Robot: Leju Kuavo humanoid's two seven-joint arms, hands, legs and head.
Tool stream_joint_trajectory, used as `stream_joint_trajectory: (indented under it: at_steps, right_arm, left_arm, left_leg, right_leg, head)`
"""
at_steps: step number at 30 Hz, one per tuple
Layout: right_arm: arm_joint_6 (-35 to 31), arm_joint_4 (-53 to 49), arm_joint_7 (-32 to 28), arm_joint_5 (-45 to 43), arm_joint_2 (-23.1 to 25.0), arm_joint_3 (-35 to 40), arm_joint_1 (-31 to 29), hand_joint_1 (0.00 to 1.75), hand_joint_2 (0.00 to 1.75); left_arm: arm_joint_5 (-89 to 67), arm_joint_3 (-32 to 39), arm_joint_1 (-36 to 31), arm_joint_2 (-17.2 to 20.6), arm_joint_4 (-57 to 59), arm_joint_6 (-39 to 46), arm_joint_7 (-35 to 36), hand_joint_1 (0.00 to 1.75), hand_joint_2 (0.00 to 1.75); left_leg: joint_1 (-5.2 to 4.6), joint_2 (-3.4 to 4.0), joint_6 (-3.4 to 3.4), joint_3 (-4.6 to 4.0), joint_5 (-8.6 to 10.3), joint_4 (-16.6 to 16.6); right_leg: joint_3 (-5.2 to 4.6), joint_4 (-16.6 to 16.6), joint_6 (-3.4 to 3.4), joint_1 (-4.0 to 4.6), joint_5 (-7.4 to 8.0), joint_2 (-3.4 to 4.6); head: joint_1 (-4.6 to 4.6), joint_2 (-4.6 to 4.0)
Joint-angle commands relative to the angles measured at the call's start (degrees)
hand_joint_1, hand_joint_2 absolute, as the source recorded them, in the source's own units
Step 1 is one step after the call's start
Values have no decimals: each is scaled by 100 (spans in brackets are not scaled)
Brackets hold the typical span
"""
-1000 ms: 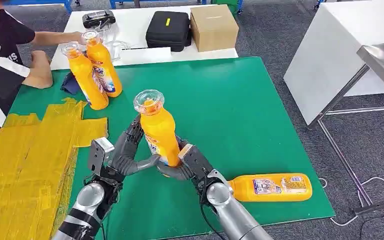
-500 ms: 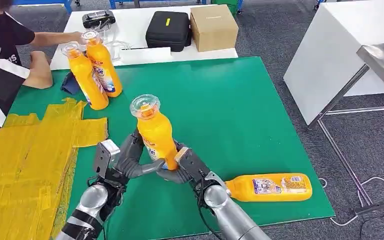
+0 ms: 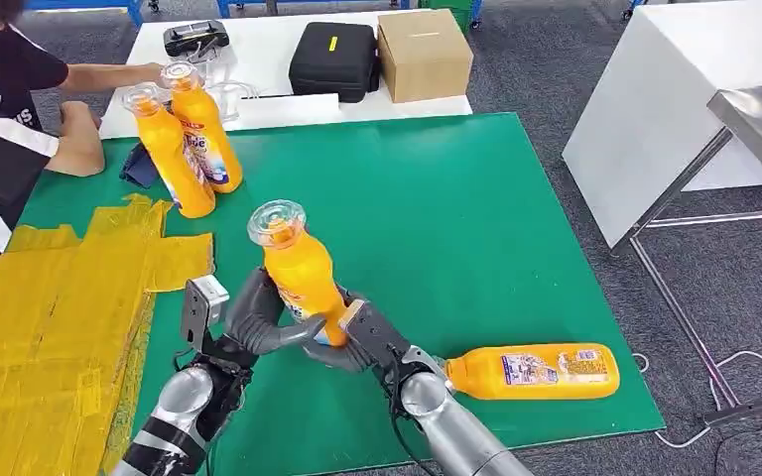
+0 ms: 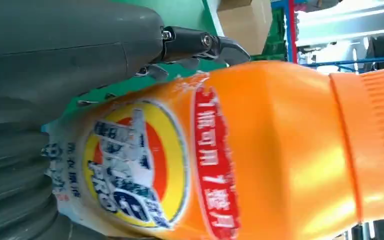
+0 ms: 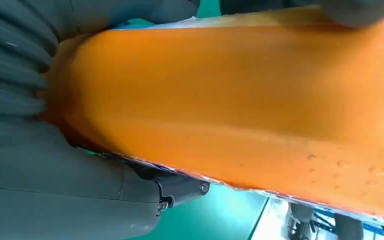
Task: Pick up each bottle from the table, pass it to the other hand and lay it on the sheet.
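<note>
A: The bottle (image 3: pixel 301 273) had drifted left toward the sheet (image 3: pixel 50 327) and tipped a little since the earlier frame.
B: Who had it?
A: Both; the left hand (image 3: pixel 258 322) and the right hand (image 3: pixel 357 332) each wrapped its lower body above the mat (image 3: pixel 456 218).
B: Then the right should have let go only once the left's grip was firm, I'd judge, and it goes down flat

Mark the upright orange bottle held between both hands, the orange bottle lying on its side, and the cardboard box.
upright orange bottle (image 3: pixel 303 276), head view, body
lying orange bottle (image 3: pixel 536 371), head view, label
cardboard box (image 3: pixel 424 55), head view, top face
</note>
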Motion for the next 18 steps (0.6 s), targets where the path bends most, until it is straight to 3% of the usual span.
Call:
stream_joint_trajectory:
  at_steps: [1,18]
  right_arm:
    - [-58,421,-6,7,-64,201,-212,175,175]
    - [-152,109,-24,8,-201,58,-189,175,175]
  left_arm:
    - [192,68,-94,-64,93,61,17,169,175]
    - [291,24,-53,0,77,91,9,175,175]
  left_leg:
    - [8,-7,-7,22,-12,3]
    - [4,-8,-5,16,-7,0]
  right_leg:
    - [25,-2,-9,7,-9,-1]
    - [17,-2,-7,3,-6,-3]
  head:
    - [0,0]
    - [0,0]
